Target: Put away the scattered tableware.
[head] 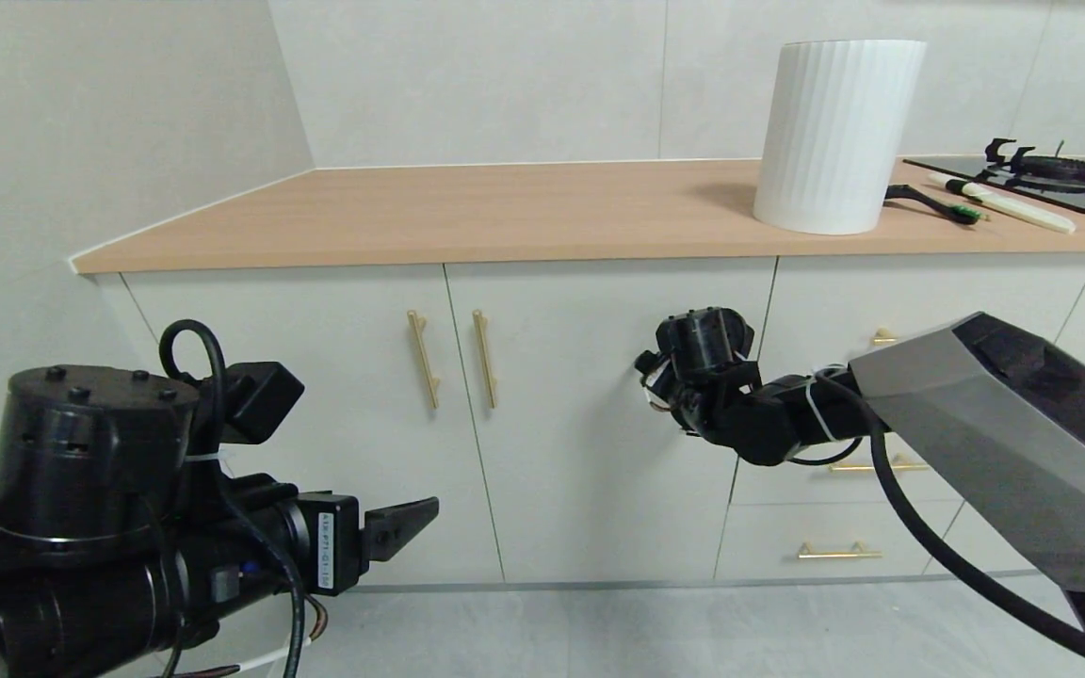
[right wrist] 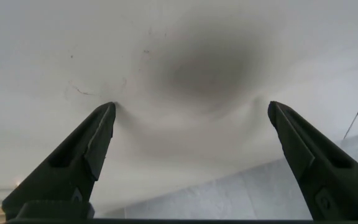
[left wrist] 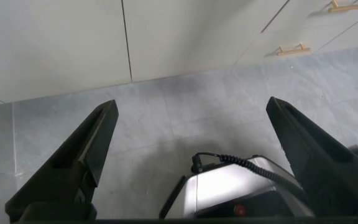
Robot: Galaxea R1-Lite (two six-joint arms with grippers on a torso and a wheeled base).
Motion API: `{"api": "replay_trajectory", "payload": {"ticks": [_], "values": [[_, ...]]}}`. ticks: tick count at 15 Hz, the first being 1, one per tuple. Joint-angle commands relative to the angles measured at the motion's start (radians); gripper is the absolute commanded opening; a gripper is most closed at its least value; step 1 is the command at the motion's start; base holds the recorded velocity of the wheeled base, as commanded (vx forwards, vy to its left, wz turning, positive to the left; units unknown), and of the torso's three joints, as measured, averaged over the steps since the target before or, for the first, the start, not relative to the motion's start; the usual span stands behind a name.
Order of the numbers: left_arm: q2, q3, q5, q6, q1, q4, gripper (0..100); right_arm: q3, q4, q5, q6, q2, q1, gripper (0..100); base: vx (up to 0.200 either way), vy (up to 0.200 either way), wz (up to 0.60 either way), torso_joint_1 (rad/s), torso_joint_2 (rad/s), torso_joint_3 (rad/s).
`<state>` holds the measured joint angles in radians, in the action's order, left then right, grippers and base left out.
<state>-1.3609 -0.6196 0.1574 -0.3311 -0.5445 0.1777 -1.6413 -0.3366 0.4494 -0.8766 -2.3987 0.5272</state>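
The scattered tableware lies on the wooden worktop point(head: 467, 212) at about 2 o'clock in the head view: a dark-handled utensil point(head: 933, 201) with a green tip and a long cream-coloured piece point(head: 1013, 209), side by side and slightly angled, just in front of the hob point(head: 1060, 171). Touching or nearly touching the dark handle stands a tall white ribbed holder point(head: 839, 137) at 1 o'clock, upright, and probably where they belong.

The left gripper point(left wrist: 191, 106) hangs low at 8 o'clock, jaws spread wide and holding nothing, with grey floor point(left wrist: 185, 130) under it. The right gripper point(right wrist: 191, 107) sits just right of centre, pointed close at a pale cabinet door point(head: 599, 424) below the worktop, its jaws likewise wide apart and bare. Both are well apart from the tableware.

Both pieces look slim, stiff and light, so weight should be no trouble; the trouble is that they lie flat on a hard surface and their smooth handles may slide or roll under the pads. I would pinch each across its narrow width near mid-length, where it balances, taking the cream piece first, as it lies nearer the edge
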Motion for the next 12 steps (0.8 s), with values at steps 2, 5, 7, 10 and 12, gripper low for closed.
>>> {"api": "replay_trajectory", "payload": {"ticks": [2,5,7,10,12], "values": [[0.000,0.000,0.001,0.000,0.000,0.002,100,0.063,-0.001,-0.009,0.001,0.058,0.007,100,0.000,0.000,0.00,0.000,0.00,0.000],[0.003,0.000,0.001,0.000,0.000,0.002,100,0.250,-0.005,-0.130,0.016,0.245,0.036,100,0.000,0.000,0.00,0.000,0.00,0.000],[0.009,0.003,0.001,0.000,0.000,0.005,100,0.334,-0.009,-0.184,0.059,0.339,0.037,100,0.000,0.000,0.00,0.000,0.00,0.000],[0.114,0.035,0.002,0.004,0.031,0.048,100,0.620,-0.065,-0.190,0.226,0.714,0.019,100,0.000,0.000,0.00,0.000,0.00,0.000],[0.233,0.077,0.008,0.006,0.055,0.046,100,0.801,-0.075,-0.190,0.360,0.995,-0.046,100,0.000,0.000,0.00,0.000,0.00,0.000]]}}
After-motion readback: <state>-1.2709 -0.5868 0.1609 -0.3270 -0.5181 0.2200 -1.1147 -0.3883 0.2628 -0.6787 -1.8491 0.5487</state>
